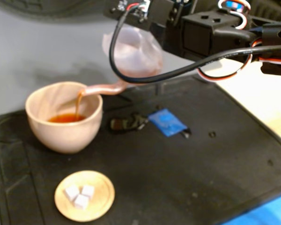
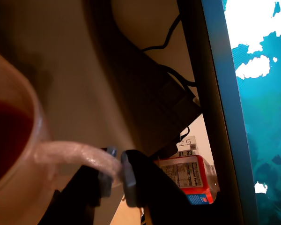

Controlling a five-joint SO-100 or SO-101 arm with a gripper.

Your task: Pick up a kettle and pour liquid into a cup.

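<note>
My gripper (image 1: pixel 139 18) is at the top of the fixed view, shut on the kettle (image 1: pixel 131 51), a translucent pinkish faceted pot held tilted above the mat. Its thin curved spout (image 1: pixel 105 88) reaches over the rim of the beige-pink cup (image 1: pixel 68 136) at the left. A thin stream of reddish-brown liquid (image 1: pixel 78 104) falls from the spout tip into a pool in the cup (image 1: pixel 65 118). In the wrist view the gripper (image 2: pixel 116 177) is closed around the kettle's loop handle (image 2: pixel 75 154), and the kettle body (image 2: pixel 23 187) at the left holds dark red liquid (image 2: pixel 7 136).
The cup stands on a black mat (image 1: pixel 201 178). A small wooden dish with white cubes (image 1: pixel 84 194) lies in front of the cup. A blue packet (image 1: pixel 166 122) and a small dark object (image 1: pixel 124 124) lie mid-mat. A red-labelled bottle (image 2: pixel 187 176) shows in the wrist view.
</note>
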